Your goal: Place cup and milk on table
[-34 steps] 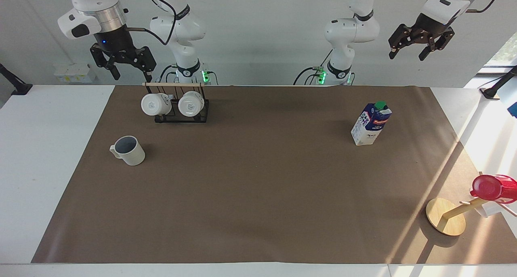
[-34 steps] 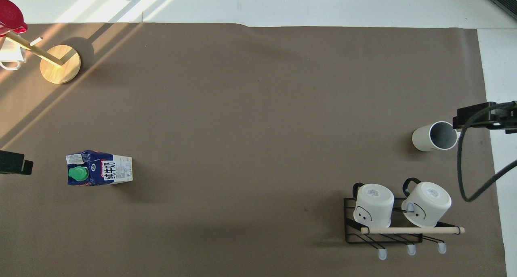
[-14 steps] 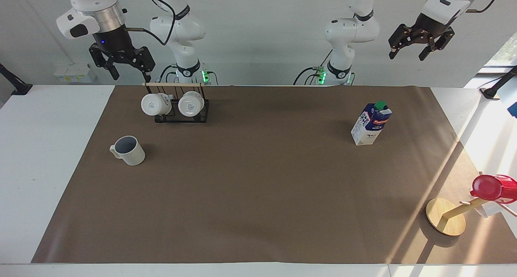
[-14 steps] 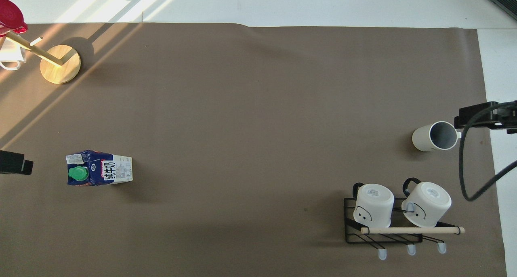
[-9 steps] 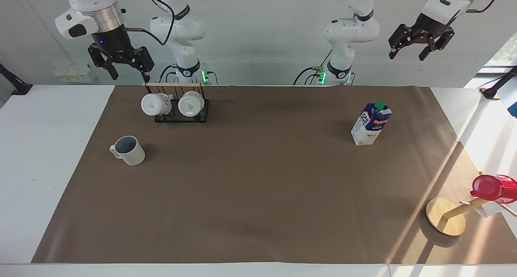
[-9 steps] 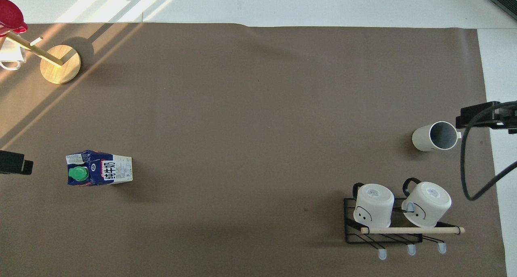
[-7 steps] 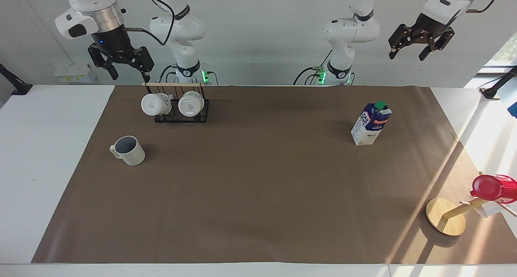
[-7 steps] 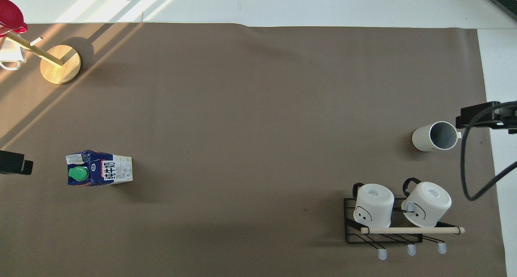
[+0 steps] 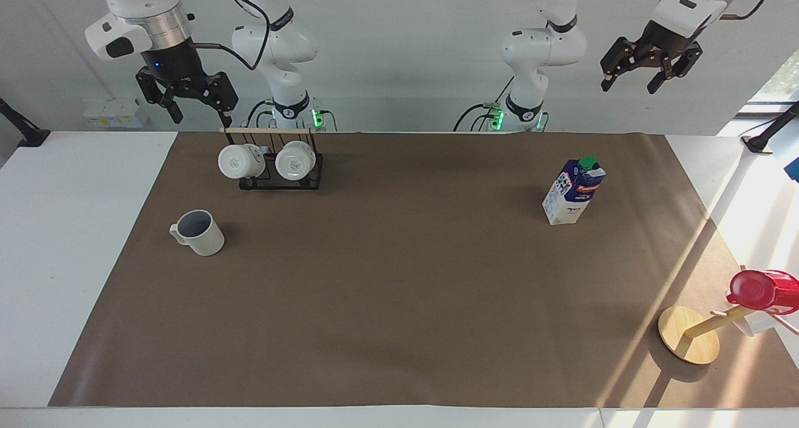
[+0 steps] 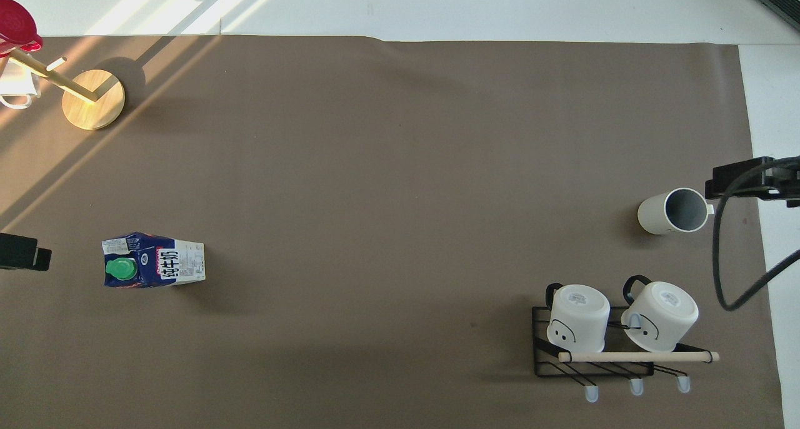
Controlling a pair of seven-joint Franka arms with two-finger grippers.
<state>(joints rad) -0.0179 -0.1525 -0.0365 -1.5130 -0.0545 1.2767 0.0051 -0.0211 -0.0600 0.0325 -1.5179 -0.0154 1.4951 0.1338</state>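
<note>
Both arms are up in the air with nothing in them. The right gripper (image 9: 195,108) hangs with its fingers spread wide, up above the right arm's end of the table (image 9: 75,228), and the black wire rack (image 9: 281,169) with the two white mugs (image 9: 240,161) sits just below it. The cup (image 9: 198,232) stands upright on the brown mat (image 9: 399,303), lower down from that gripper and well clear of it. The left gripper (image 9: 632,83) is also spread wide, high over the left arm's end, and the milk (image 9: 574,191) stands upright on the mat well below it. A wooden stand (image 9: 690,342) with a red mug (image 9: 752,289) sits at that same end
</note>
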